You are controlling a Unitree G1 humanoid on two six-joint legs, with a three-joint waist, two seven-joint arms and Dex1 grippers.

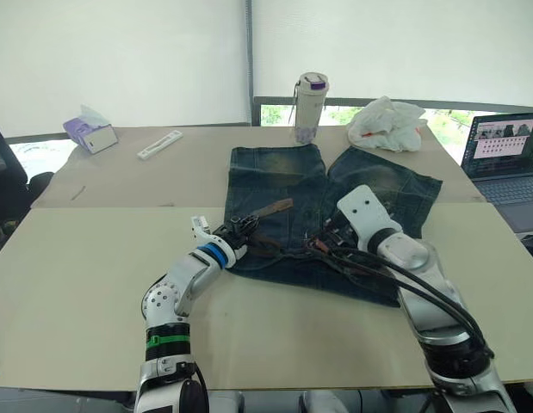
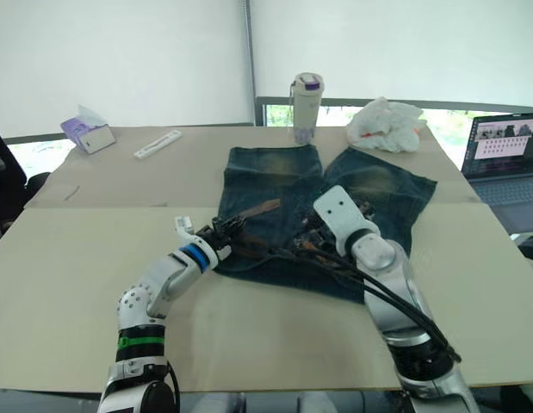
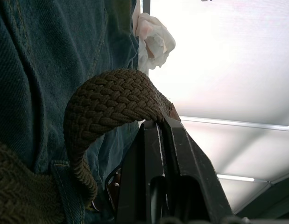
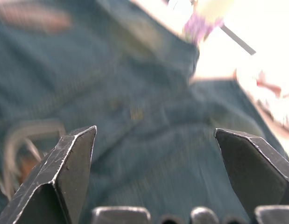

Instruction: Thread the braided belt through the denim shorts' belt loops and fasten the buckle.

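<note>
While right arm hides waistband, left gripper (image 3: 156,128) jaws pinch braided belt (image 3: 111,100); right gripper (image 4: 156,140) jaws apart.

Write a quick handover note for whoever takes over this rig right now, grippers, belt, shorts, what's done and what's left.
Left gripper: shut on the braided belt, at the waistband's left end.
Right gripper: open, empty, above the denim shorts near the waistband's middle.
Shorts lie flat on the table, waistband toward the robot.
Done: belt partly along the waistband.
Left: finish threading, fasten buckle.
</note>
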